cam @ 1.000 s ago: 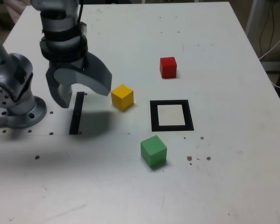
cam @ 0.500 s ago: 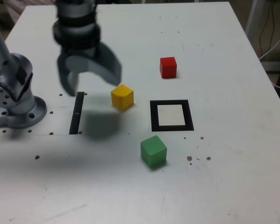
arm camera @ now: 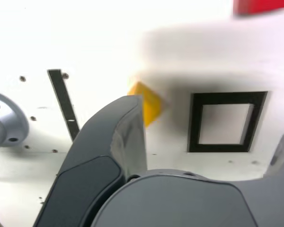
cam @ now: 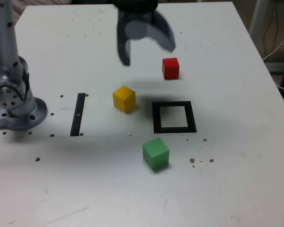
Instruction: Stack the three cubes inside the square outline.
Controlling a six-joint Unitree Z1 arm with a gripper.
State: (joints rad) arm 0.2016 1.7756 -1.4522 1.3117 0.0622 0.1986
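Note:
My gripper [cam: 146, 47] hangs open and empty above the table, blurred by motion, between the red and yellow cubes and a little behind them. The red cube [cam: 170, 68] sits just to its right in the exterior view and shows as a red edge [arm camera: 262, 6] in the wrist view. In front of the gripper lies the yellow cube [cam: 124, 98], partly hidden by a finger in the wrist view [arm camera: 149, 101]. The square outline [cam: 174, 117] holds nothing, also seen by the wrist camera [arm camera: 226, 122]. The green cube [cam: 155, 152] rests nearer the front edge.
A thin black strip [cam: 78, 114] lies on the table at the exterior view's left, beside the arm's grey base [cam: 12, 101]. Dark specks dot the white table [cam: 236, 179]. Cables hang past the table's right edge [cam: 279, 42].
The gripper has swung from above the black strip toward the exterior view's right and farther back, now near the red cube. The cubes have not moved.

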